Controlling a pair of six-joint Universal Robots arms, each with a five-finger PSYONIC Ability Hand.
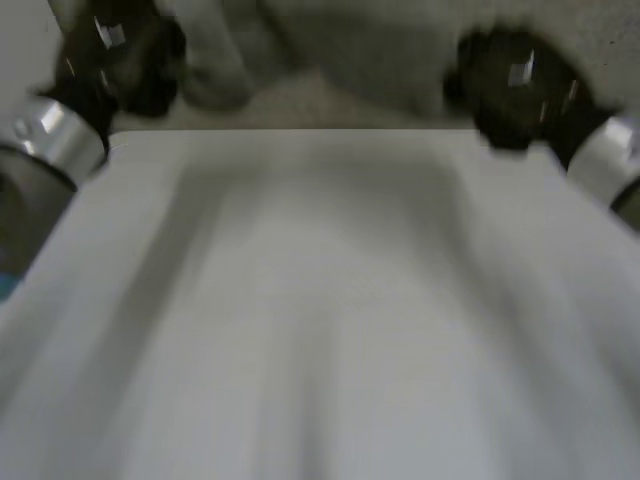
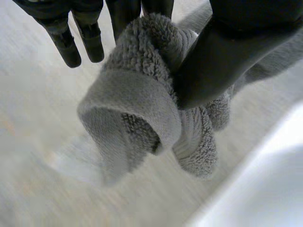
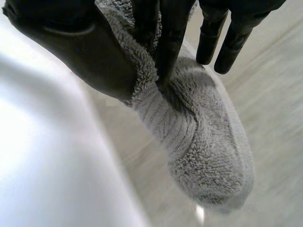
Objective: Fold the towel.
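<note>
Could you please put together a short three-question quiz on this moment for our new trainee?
1. True or false: the left hand pinches the grey towel between thumb and fingers.
2. Multiple choice: the right hand is A) open, B) shut on the towel, C) shut, holding nothing.
3. Fill in: in the head view, both hands are at the white table's ____ edge.
Key: 1 true; 2 B; 3 far.
</note>
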